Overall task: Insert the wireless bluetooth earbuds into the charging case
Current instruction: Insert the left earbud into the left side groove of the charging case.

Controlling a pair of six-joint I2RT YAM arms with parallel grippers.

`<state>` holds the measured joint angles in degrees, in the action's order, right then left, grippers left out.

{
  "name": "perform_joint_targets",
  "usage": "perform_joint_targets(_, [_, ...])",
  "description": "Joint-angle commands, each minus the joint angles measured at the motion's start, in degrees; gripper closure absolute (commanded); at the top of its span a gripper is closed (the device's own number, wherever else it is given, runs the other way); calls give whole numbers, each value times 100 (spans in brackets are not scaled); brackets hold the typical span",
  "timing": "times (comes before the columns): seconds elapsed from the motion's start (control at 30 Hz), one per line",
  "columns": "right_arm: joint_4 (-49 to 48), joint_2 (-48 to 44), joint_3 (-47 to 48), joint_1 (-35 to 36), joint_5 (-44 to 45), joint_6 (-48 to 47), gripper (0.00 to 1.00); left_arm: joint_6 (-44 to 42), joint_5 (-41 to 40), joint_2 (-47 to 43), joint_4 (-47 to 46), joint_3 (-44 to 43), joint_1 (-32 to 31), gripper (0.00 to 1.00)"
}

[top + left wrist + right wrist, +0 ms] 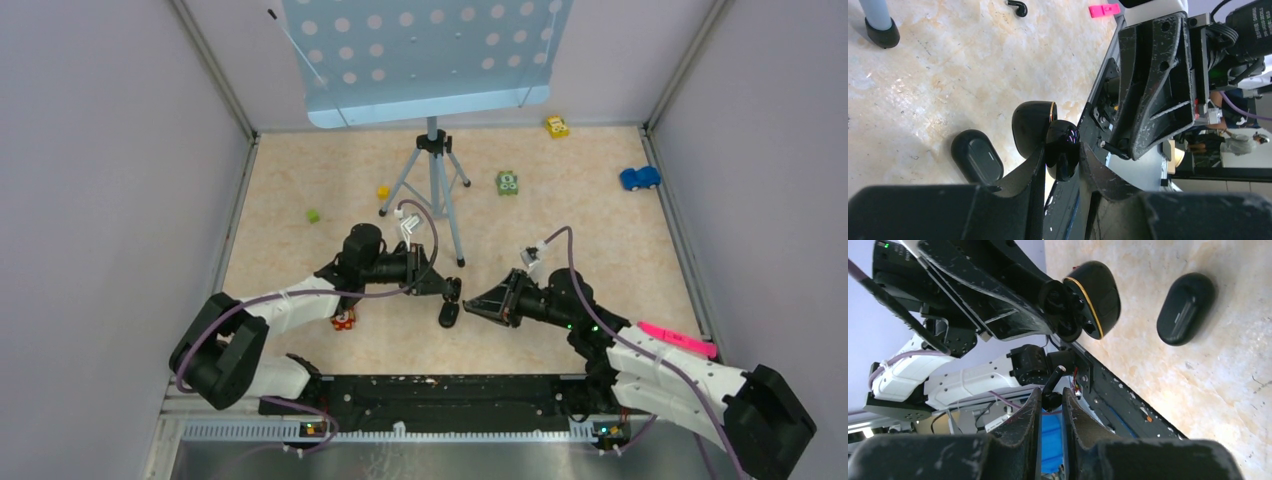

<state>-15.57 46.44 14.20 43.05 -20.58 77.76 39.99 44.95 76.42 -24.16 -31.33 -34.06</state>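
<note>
Two robot arms meet at the near middle of a marbled table. The left gripper has its jaws drawn narrow on the charging case, pinching the glossy black body while the gold-rimmed half stands swung open, its inner face turned toward the other arm. The right gripper points at it from just beside, its jaws almost together on one earbud, a small black nub whose stem sticks up between the fingers. That earbud is close to the open case but clear of it.

A second earbud lies loose on the tabletop, well apart from the case, toward the pink thing by the table's right edge. Just beside the held case, a black oval pod lies flat on the surface; what it is cannot be told from here.

Behind the arms stands a tripod carrying a pale blue perforated panel. Toys are scattered toward the far edge:
- a blue toy car at the right
- a yellow toy car by the back wall
- a green block with a face
- a small yellow block
- a small green block

A red-and-orange toy shows under the left arm.
</note>
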Motion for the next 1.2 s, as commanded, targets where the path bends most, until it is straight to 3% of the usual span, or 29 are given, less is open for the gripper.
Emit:
perform_joint_targets(0.0, [-706,191,61,-129,-197,121,99,229,-221,28,210,-178,-22,100])
perform_joint_targets(0.37, [-1418,723,59,-147,-504,213,100,454,968,782,253,-545,-12,100])
perform_joint_targets(0.9, [-1205,4,-602,-139,-318,545,100,671,1370,663,-534,-379,-13,100])
perform_joint_targets(1.17, [-1698,102,-697,-116,-429,784,100,659,1369,715,-546,-399,-20,100])
